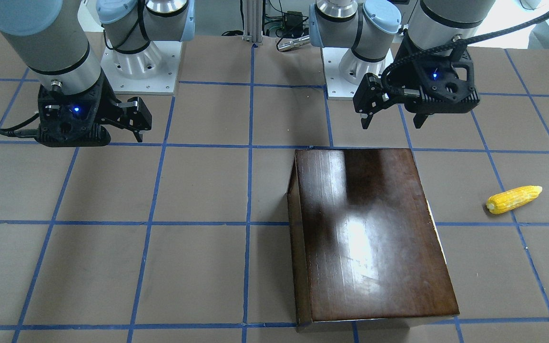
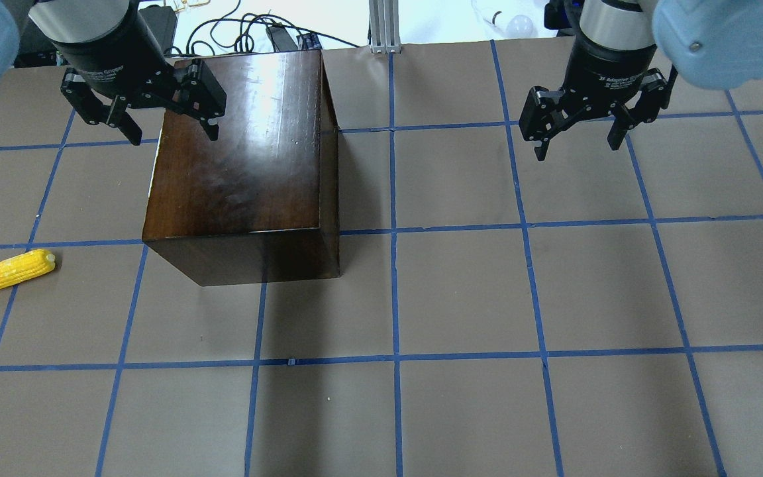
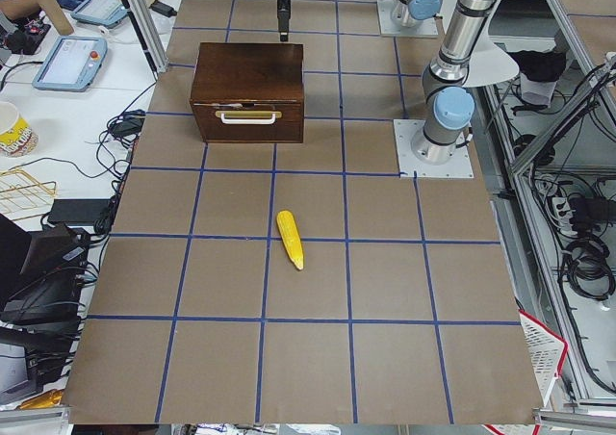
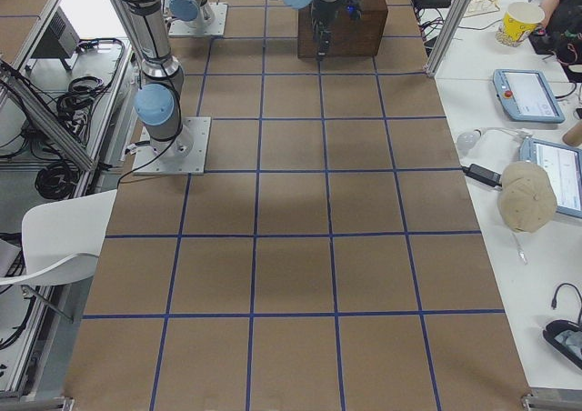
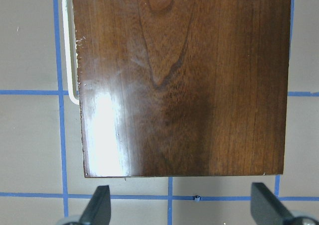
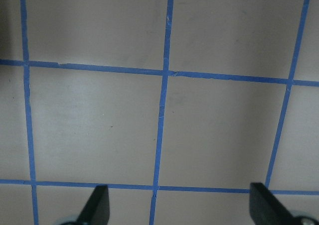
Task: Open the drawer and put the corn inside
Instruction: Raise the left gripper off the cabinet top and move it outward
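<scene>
The dark-brown wooden box (image 2: pixel 242 152) stands on the table. Its drawer (image 3: pixel 248 119) is shut; the front panel with a white handle (image 5: pixel 69 51) faces the corn side. The yellow corn (image 2: pixel 7 271) lies on the table, apart from the box, also in the front view (image 1: pixel 513 199) and the left view (image 3: pixel 290 239). My left gripper (image 2: pixel 173 136) is open and empty, high above the box's edge (image 5: pixel 182 207). My right gripper (image 2: pixel 578 147) is open and empty above bare table (image 6: pixel 182 205), far from the box.
The brown table (image 2: pixel 461 291) carries a blue tape grid. The arm bases (image 1: pixel 138 66) are bolted on at the robot's side. Cables, tablets and a cup (image 3: pixel 12 127) lie beyond the table's far edge.
</scene>
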